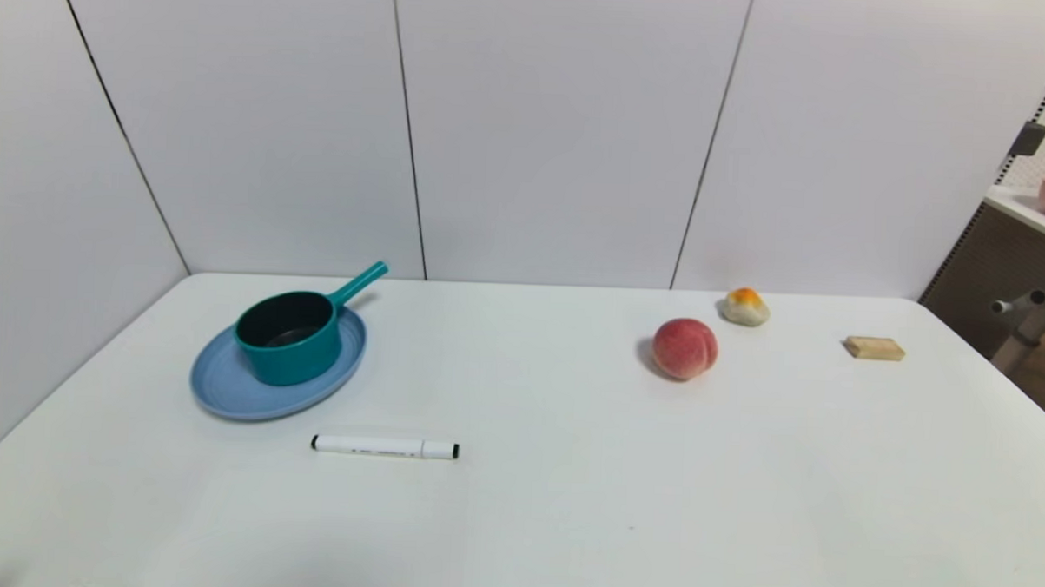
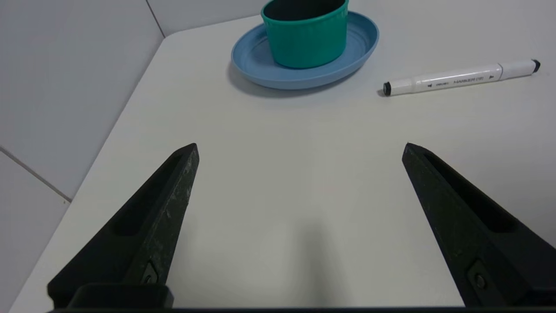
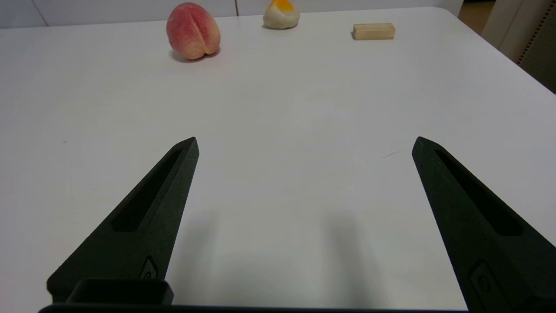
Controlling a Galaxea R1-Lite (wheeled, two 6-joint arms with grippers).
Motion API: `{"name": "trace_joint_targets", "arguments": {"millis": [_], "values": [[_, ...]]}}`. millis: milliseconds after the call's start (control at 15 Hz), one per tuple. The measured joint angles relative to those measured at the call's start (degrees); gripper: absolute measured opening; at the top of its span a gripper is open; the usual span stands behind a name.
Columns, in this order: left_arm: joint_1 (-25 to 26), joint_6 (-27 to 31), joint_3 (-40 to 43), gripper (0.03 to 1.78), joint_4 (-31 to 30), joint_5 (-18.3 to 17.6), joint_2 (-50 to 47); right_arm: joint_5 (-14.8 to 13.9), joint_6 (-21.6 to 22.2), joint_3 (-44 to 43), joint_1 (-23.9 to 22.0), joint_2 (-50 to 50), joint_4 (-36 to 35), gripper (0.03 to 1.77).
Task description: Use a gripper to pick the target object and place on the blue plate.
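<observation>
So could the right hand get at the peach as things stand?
Probably yes. The right hand is open over bare table, and nothing lies between it and the peach. The bun-like item and the wooden block sit off to the side.

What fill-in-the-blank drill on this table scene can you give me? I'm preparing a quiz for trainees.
1. The teal saucepan stands on the ____ plate.
2. The white marker lies on the table, nearer the robot than the ____.
3. Both end effectors, left and right, are ____ and hold nothing.
4. The peach sits left of the wooden ____.

Answers: blue; plate; open; block
</observation>
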Motion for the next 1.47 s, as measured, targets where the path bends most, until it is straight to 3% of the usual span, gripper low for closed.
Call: {"name": "trace_joint_targets", "arguments": {"millis": [200, 400, 667, 1067, 1467], "values": [[3.7, 0.5, 0.2, 1.69, 0.5, -0.3, -1.4, 0.0, 0.0, 0.0, 0.0, 0.0, 0.0, 1.70], [4.1, 1.1, 0.3, 1.69, 5.4, -1.1, -5.9, 0.0, 0.0, 0.0, 0.0, 0.0, 0.0, 1.70], [3.3, -1.7, 0.3, 1.69, 12.8, -5.5, -13.0, 0.0, 0.0, 0.0, 0.0, 0.0, 0.0, 1.70], [3.2, -8.9, 0.4, 1.69, 12.8, -2.1, -14.7, 0.0, 0.0, 0.0, 0.0, 0.0, 0.0, 1.70], [3.2, -9.2, 0.4, 1.69, 12.7, -2.0, -14.8, 0.0, -0.1, 0.0, 0.0, 0.0, 0.0, 1.70]]}}
